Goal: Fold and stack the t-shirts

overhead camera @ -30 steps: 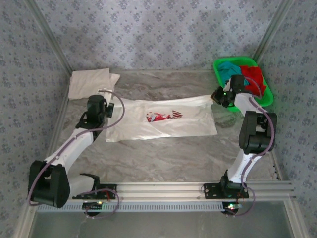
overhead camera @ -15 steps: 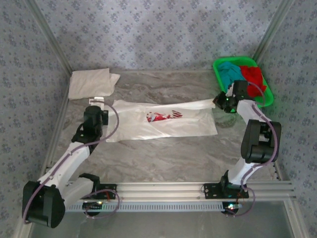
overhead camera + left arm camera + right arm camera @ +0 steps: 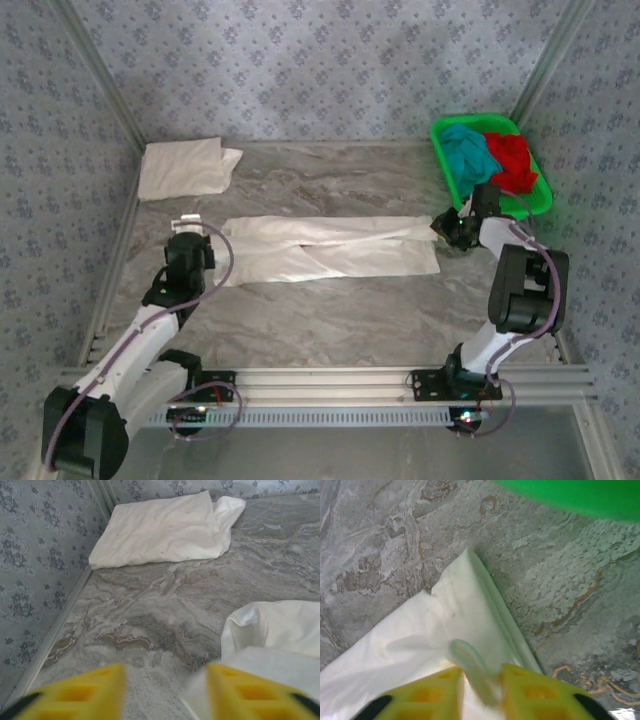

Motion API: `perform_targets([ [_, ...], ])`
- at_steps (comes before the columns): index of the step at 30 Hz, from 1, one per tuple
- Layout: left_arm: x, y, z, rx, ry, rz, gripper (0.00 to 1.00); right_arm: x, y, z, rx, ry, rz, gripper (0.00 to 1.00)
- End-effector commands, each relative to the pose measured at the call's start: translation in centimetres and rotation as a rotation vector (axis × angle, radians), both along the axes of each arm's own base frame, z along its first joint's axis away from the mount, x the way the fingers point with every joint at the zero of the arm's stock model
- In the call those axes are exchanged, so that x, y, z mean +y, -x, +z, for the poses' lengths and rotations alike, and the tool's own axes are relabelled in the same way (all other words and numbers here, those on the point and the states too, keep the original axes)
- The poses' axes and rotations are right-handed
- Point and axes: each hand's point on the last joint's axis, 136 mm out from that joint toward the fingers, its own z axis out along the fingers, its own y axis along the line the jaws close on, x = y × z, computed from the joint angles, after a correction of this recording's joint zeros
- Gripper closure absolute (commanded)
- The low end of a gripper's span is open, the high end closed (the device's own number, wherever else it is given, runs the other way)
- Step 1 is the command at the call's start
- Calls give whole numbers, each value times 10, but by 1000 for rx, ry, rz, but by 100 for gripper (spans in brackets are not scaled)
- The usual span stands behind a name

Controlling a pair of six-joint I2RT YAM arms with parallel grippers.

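A white t-shirt (image 3: 330,250) lies folded into a long band across the middle of the table (image 3: 330,320), running from 9 o'clock to 3 o'clock. The left arm (image 3: 140,330) stretches low from its base at 7 o'clock. The left gripper (image 3: 190,222) sits at the band's 9 o'clock end. In the left wrist view its yellow fingers (image 3: 95,687) stand wide apart over bare marble, with the shirt's edge (image 3: 280,630) beside the right one. The right arm (image 3: 525,285) folds sharply at the elbow and reaches back toward 12 o'clock. The right gripper (image 3: 443,225) is at the band's 3 o'clock end, its fingers (image 3: 435,692) parted around a ridge of the white cloth (image 3: 470,672).

A folded white tee (image 3: 185,165) rests at 10 o'clock. The teal tee (image 3: 468,150) and red tee (image 3: 510,155) lie in the green basket (image 3: 445,172) at 2 o'clock.
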Motion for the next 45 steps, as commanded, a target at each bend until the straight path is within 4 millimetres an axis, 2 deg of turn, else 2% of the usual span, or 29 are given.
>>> perform_targets([
  [1,-10,4,13,-43,46,-53,30,-9,6,9,-14,31,-27,62],
  [5,-32,3,25,-124,86,-188,15,-9,3,30,-71,54,-28,60],
  [9,-58,-9,19,-21,109,-307,14,5,-1,56,-123,122,31,61],
  [13,-80,-29,-14,223,127,-373,14,24,-6,72,-192,200,88,61],
  [18,-95,-60,-61,456,139,-374,12,42,-12,70,-202,188,129,61],
  [22,-104,-83,-85,557,157,-377,12,47,-12,69,-201,192,142,62],
  [26,-103,-88,-106,630,163,-340,16,45,-11,73,-208,202,138,62],
  [29,-101,-86,-110,657,154,-328,21,43,-11,73,-208,214,134,63],
  [32,-102,-84,-102,642,168,-336,42,42,-14,75,-214,211,134,63],
  [33,-101,-84,-99,635,167,-331,45,44,-16,75,-215,206,139,64],
  [35,-100,-85,-98,632,159,-330,74,45,-18,75,-219,200,139,64],
  [36,-97,-87,-100,633,151,-320,80,45,-18,75,-220,196,139,64],
  [38,-94,-92,-100,640,142,-303,87,46,-20,76,-221,190,140,64],
  [41,-93,-104,-89,609,140,-288,100,48,-22,75,-220,189,146,64],
  [45,-99,-124,-65,554,149,-299,100,48,-23,56,-138,199,181,62],
])
